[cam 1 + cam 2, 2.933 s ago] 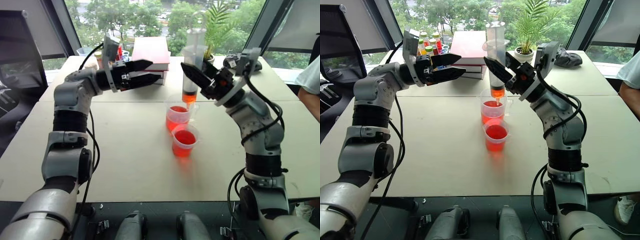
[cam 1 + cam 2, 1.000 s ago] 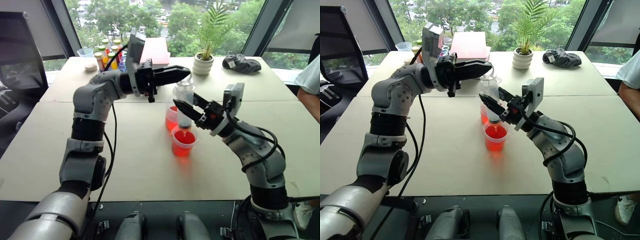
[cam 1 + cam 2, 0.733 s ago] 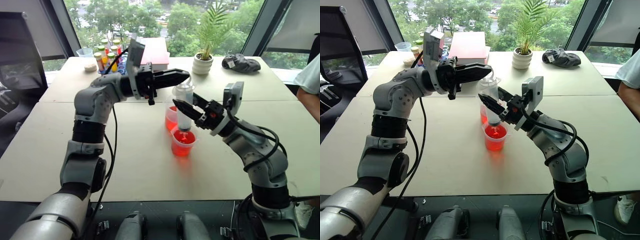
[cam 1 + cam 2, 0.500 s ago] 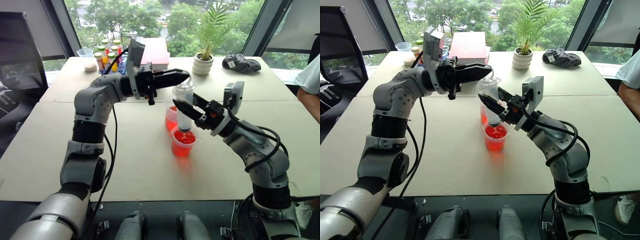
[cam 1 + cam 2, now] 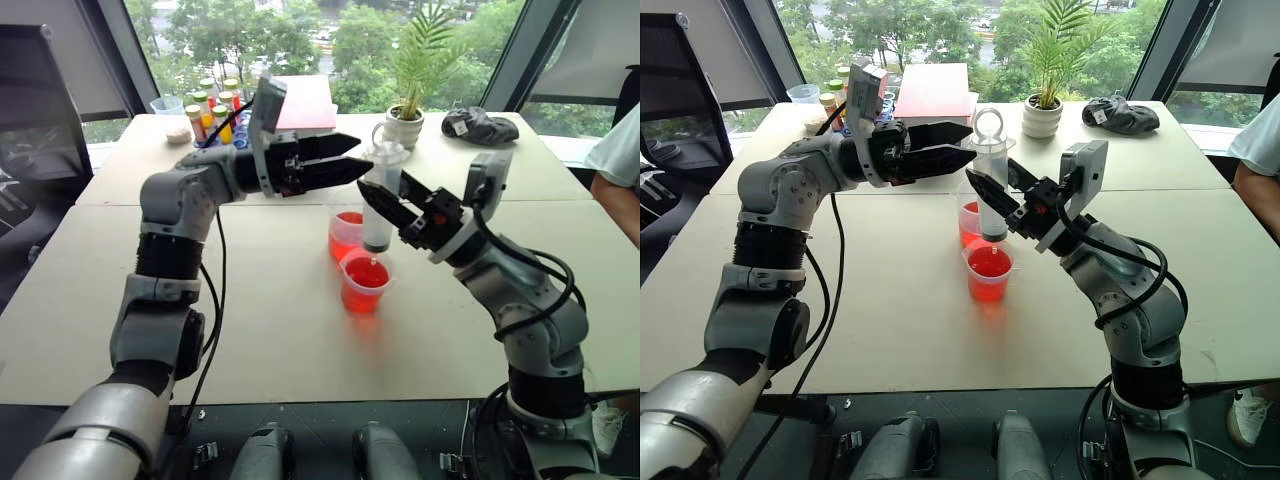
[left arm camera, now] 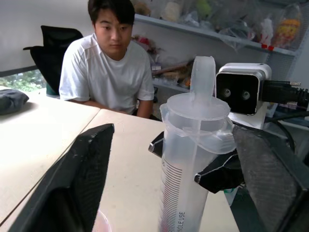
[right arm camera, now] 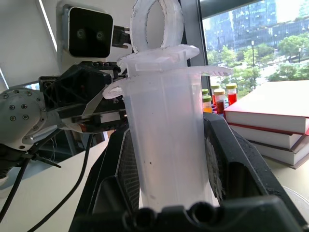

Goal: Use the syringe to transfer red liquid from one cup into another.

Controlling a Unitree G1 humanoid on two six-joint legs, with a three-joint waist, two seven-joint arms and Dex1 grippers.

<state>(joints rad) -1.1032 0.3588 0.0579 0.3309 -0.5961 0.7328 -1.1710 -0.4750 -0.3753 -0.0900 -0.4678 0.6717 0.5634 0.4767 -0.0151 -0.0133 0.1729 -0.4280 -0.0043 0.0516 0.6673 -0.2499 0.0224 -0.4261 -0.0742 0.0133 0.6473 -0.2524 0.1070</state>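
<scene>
Right gripper (image 5: 992, 192) fingers pinching syringe (image 5: 988, 180) barrel, upright, nozzle above shorter cup (image 5: 987, 273) on worktop (image 5: 890, 300). Left gripper (image 5: 958, 142) fingers spread beside plunger top. Risk: residual drips missing rim; bumping taller cup (image 5: 970, 222) spills red liquid (image 5: 987, 264).

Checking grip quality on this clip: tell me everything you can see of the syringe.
The syringe is a large clear plastic one with a wide barrel, printed graduations, a flat flange and a pale ring-topped plunger pushed in. It stands upright above the shorter cup, barrel looking empty. The right gripper clamps the barrel; the left gripper, open, sits beside its top.
</scene>
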